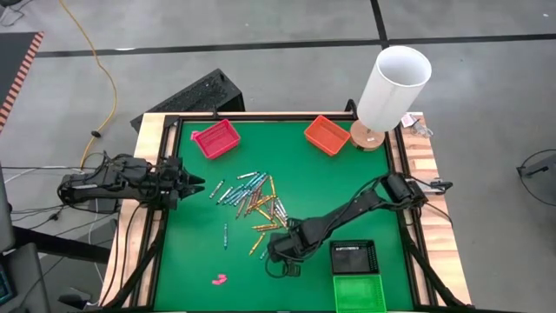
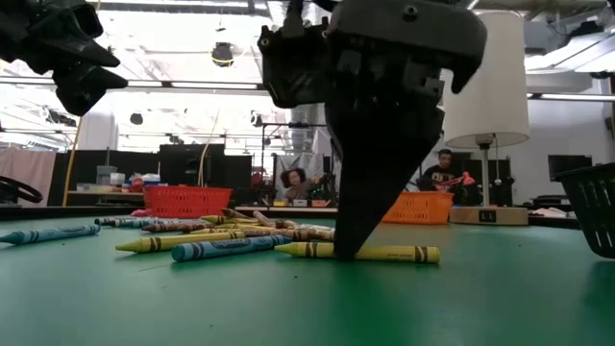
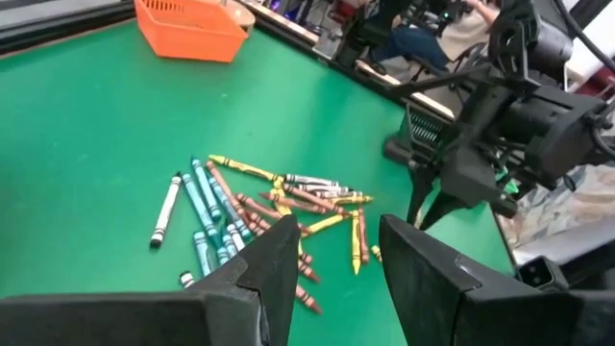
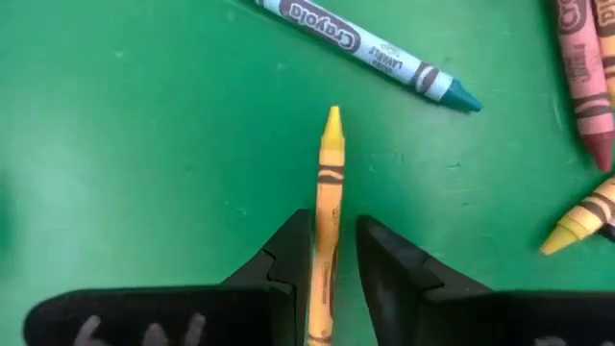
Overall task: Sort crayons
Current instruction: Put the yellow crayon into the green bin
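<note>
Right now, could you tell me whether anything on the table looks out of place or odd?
A small pink lump lies alone on the green mat, apart from the crayons in their loose unsorted pile; it resembles none of them. Otherwise nothing stands out: the right gripper has its jaws around a yellow crayon.

The right gripper (image 1: 276, 254) sits low in the centre of the overhead frame, pointing straight down, fingers (image 4: 288, 258) part open around a yellow crayon (image 4: 329, 192). The left gripper (image 1: 198, 184) hovers at mid-left, level, fingers parted.
</note>
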Robot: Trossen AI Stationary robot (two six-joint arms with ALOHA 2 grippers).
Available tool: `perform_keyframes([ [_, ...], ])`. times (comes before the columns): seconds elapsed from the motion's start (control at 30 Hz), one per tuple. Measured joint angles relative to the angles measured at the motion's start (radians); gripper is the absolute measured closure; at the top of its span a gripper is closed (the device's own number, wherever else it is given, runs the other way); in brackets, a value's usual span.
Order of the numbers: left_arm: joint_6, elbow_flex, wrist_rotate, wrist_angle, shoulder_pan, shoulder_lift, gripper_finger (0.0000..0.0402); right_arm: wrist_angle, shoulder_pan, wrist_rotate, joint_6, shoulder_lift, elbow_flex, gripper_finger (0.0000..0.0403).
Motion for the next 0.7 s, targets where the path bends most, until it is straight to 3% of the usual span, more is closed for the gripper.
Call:
perform_keyframes([
  [0.17, 0.015, 0.0, 0.006, 0.001, 0.0, 0.0, 0.0266, -0.03, 0.0, 0.001, 0.0, 0.013, 0.003, 0.032],
  [0.4, 0.015, 0.0, 0.007, 0.002, 0.0, 0.0, 0.0266, -0.032, 0.0, 0.0, 0.001, 0.018, 0.004, 0.0391],
  [0.7, 0.015, 0.0, 0.007, 0.002, 0.0, 0.0, 0.0266, -0.093, -0.009, -0.005, -0.002, 0.009, 0.046, 0.0399],
])
